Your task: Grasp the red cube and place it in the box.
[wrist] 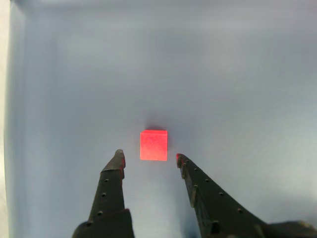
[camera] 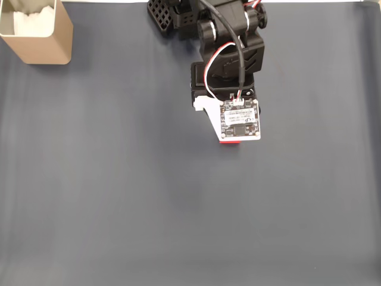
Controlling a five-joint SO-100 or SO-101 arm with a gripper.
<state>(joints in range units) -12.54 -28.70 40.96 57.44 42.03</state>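
Observation:
The red cube (wrist: 153,145) lies on the dark blue mat, just ahead of my fingertips in the wrist view. My gripper (wrist: 148,157) is open, its two black fingers spread to either side of the cube's near edge without touching it. From the fixed view only a thin red sliver of the cube (camera: 229,142) peeks out under the white camera board on my wrist, and the fingers themselves are hidden beneath the arm. The beige box (camera: 41,44) with white stuffing stands at the top left corner of the mat.
The arm's black base (camera: 178,18) sits at the top centre of the fixed view. The dark mat (camera: 119,196) spreads wide below and to both sides of the arm.

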